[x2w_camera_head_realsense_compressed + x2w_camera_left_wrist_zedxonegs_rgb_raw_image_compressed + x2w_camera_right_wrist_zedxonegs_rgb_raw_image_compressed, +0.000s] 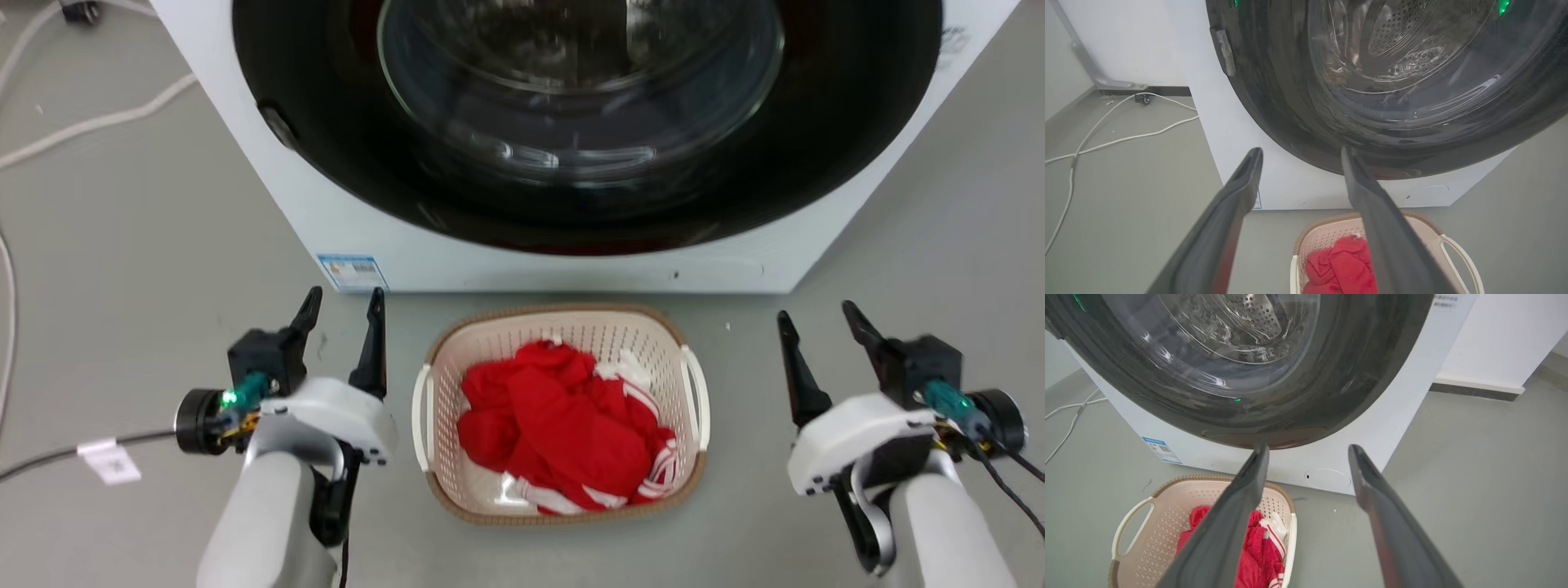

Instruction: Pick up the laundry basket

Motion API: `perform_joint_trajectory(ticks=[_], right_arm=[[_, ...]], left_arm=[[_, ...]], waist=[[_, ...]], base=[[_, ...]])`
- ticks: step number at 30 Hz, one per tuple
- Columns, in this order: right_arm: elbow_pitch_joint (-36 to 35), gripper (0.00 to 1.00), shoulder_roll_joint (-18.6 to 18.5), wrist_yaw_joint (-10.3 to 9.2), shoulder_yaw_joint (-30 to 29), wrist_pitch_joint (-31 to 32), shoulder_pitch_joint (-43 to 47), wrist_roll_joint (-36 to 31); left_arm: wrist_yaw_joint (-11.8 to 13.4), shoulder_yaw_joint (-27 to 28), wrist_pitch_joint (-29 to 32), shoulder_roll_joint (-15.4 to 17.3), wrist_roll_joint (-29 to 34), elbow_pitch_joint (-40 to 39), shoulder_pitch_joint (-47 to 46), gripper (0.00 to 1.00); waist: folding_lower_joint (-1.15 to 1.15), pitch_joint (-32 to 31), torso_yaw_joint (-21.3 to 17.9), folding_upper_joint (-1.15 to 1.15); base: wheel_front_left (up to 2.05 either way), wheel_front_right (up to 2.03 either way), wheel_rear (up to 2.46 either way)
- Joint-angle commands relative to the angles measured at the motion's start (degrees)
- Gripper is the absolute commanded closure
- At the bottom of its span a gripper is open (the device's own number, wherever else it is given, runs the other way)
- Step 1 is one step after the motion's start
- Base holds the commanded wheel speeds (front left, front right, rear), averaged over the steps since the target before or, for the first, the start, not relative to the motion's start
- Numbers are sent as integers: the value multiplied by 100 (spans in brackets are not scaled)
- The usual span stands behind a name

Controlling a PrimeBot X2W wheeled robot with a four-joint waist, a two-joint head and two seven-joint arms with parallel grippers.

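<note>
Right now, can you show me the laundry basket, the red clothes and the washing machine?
laundry basket (pixel 588 331): head view, perforated far wall.
red clothes (pixel 563 425): head view, middle of the heap.
washing machine (pixel 571 269): head view, white lower front panel.

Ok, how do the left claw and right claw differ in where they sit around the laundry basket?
The left claw sits to the left of the laundry basket, the right claw to its right. The left claw is nearer the left handle than the right claw is to the right handle. Both are open, empty and off the basket, with fingers pointing at the washing machine.
</note>
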Motion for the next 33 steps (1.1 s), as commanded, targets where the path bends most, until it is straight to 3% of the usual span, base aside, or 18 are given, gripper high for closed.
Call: perform_joint_trajectory(ticks=[1, 12, 21, 33], right_arm=[[133, 0, 19, -4, 40, -10, -185, 4], [1835, 0, 14, -4, 412, 304, -1423, 224], [3295, 0, 15, -4, 796, 591, -2464, 507], [4758, 0, 14, -4, 1565, 1301, -3771, 1288]], left_arm=[[-38, 45, 48, 48, -63, 171, -199, 0], [-328, -12, 466, 139, -495, 2009, -1371, 0], [-423, -242, 820, 153, -738, 3408, -2245, 0], [-426, -557, 1606, 296, -1197, 4319, -3162, 0]], waist=[[0, 315, -44, 0], [0, 1209, -159, 0], [0, 1887, -214, 0], [0, 2748, -328, 0]], base=[[0, 0, 0], [0, 0, 0], [0, 0, 0], [0, 0, 0]])
